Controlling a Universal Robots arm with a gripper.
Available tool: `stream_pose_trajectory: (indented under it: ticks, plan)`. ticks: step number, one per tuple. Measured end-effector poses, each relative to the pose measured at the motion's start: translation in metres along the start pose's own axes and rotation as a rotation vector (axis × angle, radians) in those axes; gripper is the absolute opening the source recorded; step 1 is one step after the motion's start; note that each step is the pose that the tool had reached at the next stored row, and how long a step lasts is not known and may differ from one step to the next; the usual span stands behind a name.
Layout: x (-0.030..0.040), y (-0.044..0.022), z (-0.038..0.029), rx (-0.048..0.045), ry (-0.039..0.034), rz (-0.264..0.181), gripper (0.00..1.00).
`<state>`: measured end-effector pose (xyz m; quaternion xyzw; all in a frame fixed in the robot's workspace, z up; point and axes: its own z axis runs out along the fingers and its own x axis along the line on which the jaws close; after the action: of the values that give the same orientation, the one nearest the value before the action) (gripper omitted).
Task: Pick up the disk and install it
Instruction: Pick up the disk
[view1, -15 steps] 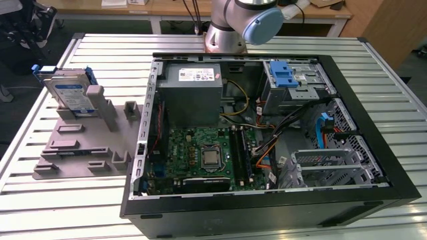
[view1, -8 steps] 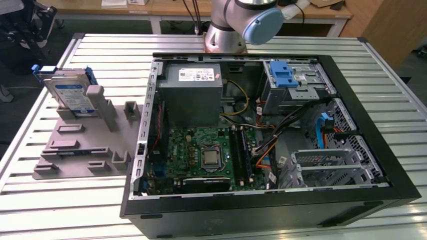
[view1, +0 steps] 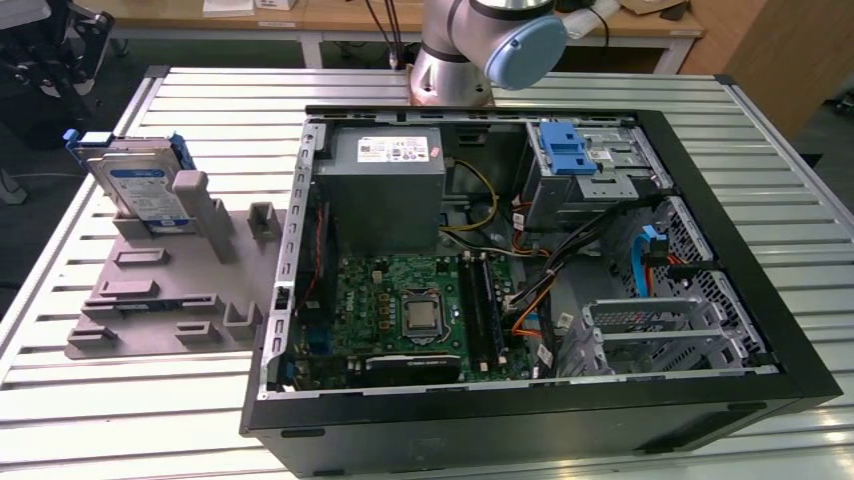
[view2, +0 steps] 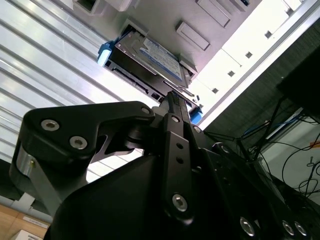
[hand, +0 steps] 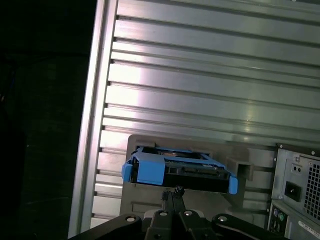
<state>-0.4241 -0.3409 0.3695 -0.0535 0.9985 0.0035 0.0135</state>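
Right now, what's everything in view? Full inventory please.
disk: 1, silver-grey with blue bracket, standing on edge in the fixture, exterior view's left
fixture: 1, grey, on the table beside the case
computer case: 1, black, open, mid-table
power supply: 1, grey, inside the case, toward the arm's base
motherboard: 1, green, case floor
drive cage: 1, metal with blue latch, inside the case, exterior view's right
table: 1, slatted aluminium
arm: 1, silver and light blue, behind the case
gripper: 1, black, shut, empty, facing the disk, apart from it

No print on the disk (view1: 144, 195) can be read
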Motion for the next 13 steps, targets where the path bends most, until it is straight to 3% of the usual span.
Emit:
stream_pose_trajectory:
  ticks: [13]
  plan:
    - [0.0000,0.0000,0.0000,-0.0005,0.0000,-0.015,0.11]
